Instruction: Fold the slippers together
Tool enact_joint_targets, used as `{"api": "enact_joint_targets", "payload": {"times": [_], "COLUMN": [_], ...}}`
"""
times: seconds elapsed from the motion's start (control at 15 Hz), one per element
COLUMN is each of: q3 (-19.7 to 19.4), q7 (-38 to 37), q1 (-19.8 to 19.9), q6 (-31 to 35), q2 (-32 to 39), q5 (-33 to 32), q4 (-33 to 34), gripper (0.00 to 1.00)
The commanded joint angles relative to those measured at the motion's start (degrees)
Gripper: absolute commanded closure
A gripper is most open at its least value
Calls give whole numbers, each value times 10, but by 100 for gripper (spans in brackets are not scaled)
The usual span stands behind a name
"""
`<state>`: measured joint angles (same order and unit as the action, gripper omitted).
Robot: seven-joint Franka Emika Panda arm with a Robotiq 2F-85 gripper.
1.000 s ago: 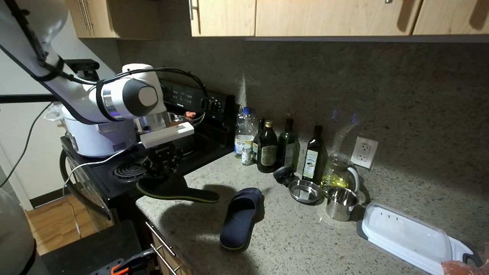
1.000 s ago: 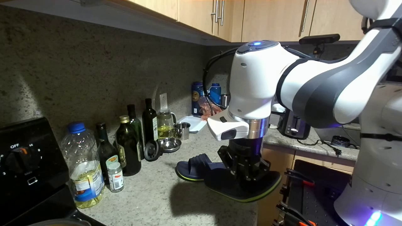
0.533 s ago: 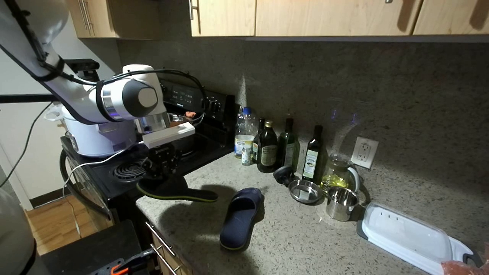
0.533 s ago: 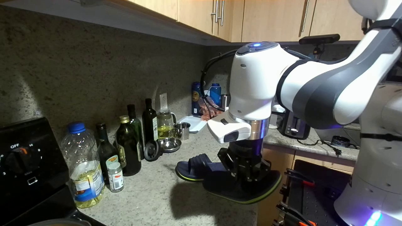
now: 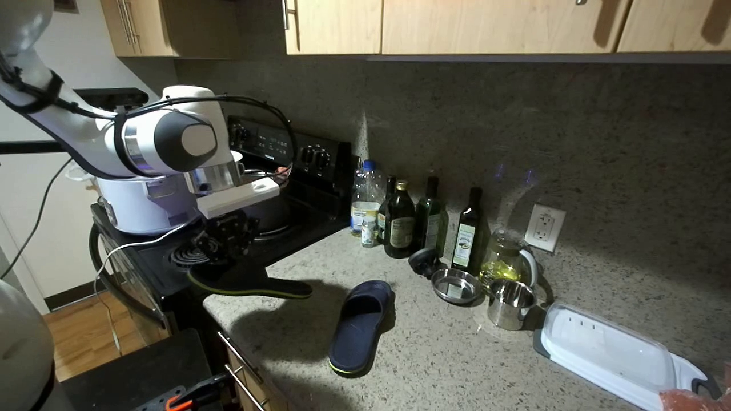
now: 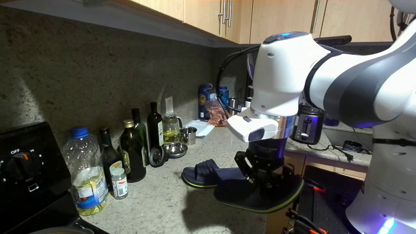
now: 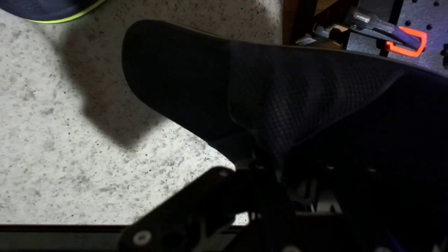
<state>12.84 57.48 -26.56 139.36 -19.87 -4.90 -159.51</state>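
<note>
One dark navy slipper [image 5: 357, 334] lies flat, sole down, on the speckled counter. It also shows in an exterior view [image 6: 203, 174], and its end edge shows at the top left of the wrist view [image 7: 52, 10]. My gripper [image 6: 265, 183] is shut on the strap of the second slipper [image 6: 240, 195] and holds it above the counter near its front edge. The held slipper [image 5: 257, 285] hangs roughly level with its lime edge showing. In the wrist view, the held slipper [image 7: 175, 73] spans the upper middle; the fingertips [image 7: 276, 171] are dark at its strap.
A black stove [image 5: 297, 211] adjoins the counter beside the held slipper. Oil bottles [image 5: 400, 222], a metal bowl [image 5: 456, 286], a steel cup [image 5: 510, 308] and a white lidded container [image 5: 608, 351] stand along the wall. A black tool board [image 6: 320, 201] is beyond the counter edge.
The arm has moved with the held slipper, away from the slipper on the counter and towards the counter's front edge and stove. The counter slipper has not moved.
</note>
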Motion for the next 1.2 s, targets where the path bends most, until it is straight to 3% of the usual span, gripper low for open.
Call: {"api": "enact_joint_targets", "payload": {"times": [0.0, 0.87, 1.13], "q3": [-9, -115, -128], "q7": [16, 96, 130], "q1": [-9, 30, 39], "q6": [-39, -95, -140], "q2": [-58, -106, -129], "q5": [6, 15, 23], "q4": [1, 5, 5], "gripper": [96, 96, 96]}}
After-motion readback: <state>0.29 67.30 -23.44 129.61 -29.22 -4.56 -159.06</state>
